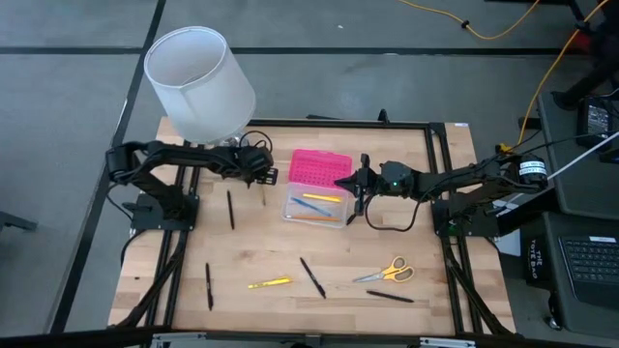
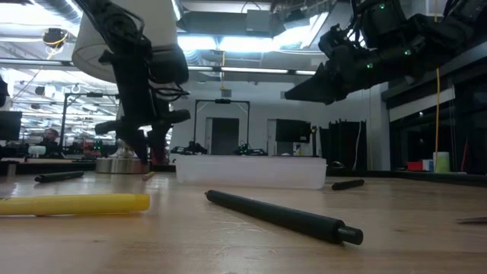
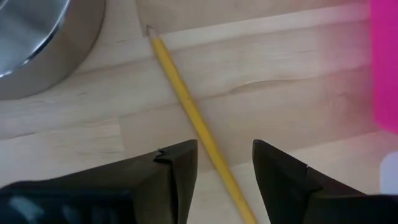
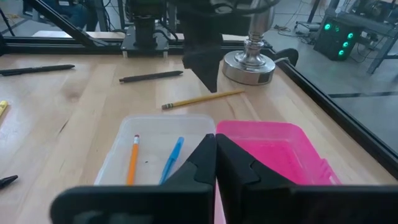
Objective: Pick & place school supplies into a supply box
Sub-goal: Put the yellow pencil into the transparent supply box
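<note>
Nearest us on the table (image 1: 455, 300), scissors (image 1: 385, 272) and several pens lie loose, not yet collected. Further back the supply box (image 1: 317, 206) sits open, three writing tools inside; our right hand (image 1: 356, 189) hovers beside it, fingers together and empty. Beyond, our left hand (image 3: 225, 165) straddles a yellow pencil (image 3: 186, 104), fingers apart, apparently ready to grasp.

A white lampshade (image 1: 200, 82) stands at the far left corner of the wooden table (image 1: 290, 261). Its round metal base (image 4: 249, 66) rests on the tabletop. Yellow cables (image 1: 542, 72) trail across the floor.
</note>
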`<state>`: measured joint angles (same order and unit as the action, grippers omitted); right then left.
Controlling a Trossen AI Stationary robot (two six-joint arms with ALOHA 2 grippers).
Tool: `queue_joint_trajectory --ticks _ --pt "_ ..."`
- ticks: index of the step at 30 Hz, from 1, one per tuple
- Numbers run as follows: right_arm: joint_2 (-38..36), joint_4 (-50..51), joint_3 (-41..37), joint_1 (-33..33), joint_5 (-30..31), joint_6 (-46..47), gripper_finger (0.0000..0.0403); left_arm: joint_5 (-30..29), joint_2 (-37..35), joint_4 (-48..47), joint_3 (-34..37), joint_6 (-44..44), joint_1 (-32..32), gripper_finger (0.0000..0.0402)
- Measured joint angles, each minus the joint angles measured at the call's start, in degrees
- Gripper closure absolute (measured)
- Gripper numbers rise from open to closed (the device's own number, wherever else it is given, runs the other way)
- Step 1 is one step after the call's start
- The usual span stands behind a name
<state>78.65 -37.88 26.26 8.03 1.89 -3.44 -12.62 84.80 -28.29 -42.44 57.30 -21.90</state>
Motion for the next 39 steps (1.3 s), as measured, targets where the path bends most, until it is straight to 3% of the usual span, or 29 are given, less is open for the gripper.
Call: queue_joint_trajectory --ticks 8,29,39 --pt "0.0 0.1 0.0 0.0 0.0 -0.3 0.0377 -0.1 1.0 0.2 0.0 0.6 -0.5 0.0256" --pt "0.0 1.2 0.0 0.0 0.0 -1.4 0.0375 -0.3 1.1 0.0 0.0 3.5 -0.4 0.0258" --pt "0.0 1.6 0.0 0.0 0.0 -1.4 0.0375 0.4 5.0 1.4 0.0 3.2 -1.0 0.0258"
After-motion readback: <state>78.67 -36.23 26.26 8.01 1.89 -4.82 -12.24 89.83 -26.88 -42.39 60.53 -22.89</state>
